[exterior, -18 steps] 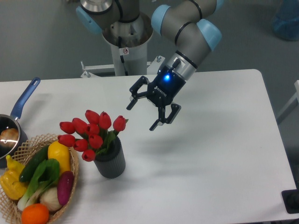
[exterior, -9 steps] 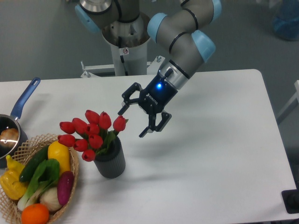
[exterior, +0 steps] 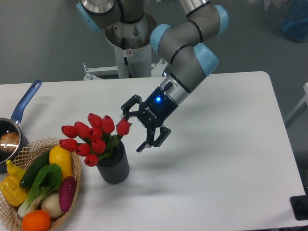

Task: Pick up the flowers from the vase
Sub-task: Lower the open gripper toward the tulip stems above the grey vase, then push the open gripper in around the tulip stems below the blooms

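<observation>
The flowers [exterior: 94,137], a bunch of red tulip buds with green leaves, stand in the dark grey ribbed vase [exterior: 113,166] at the lower left of the white table. My gripper [exterior: 133,131] hangs open just to the right of the bunch, at bud height. One finger [exterior: 126,110] is above and beside the rightmost bud, the other finger [exterior: 147,143] is lower and further right. Nothing is between the fingers. The lower parts of the stems are hidden inside the vase.
A wicker basket [exterior: 74,185] with vegetables and fruit sits left of the vase, almost touching it. A pot with a blue handle [exterior: 25,102] is at the far left edge. The arm's base column [exterior: 130,53] stands behind the table.
The gripper has travelled left and down toward the flowers, staying open. The flowers, vase and basket have not moved.
</observation>
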Robot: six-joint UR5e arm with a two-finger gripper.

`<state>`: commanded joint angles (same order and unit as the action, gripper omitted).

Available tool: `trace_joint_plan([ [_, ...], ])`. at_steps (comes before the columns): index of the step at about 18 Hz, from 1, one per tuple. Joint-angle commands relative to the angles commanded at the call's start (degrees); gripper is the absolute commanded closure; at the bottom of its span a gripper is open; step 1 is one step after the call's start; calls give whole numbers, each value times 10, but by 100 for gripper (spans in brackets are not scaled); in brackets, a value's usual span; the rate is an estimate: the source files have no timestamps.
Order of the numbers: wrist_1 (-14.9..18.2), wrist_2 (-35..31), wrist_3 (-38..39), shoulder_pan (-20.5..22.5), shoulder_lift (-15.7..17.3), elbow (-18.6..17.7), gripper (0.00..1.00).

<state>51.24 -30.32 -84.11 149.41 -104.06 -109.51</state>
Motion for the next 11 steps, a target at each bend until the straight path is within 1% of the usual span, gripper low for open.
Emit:
trace_joint_plan([
  [11, -7, -2, -7, -8, 0, 7, 0],
])
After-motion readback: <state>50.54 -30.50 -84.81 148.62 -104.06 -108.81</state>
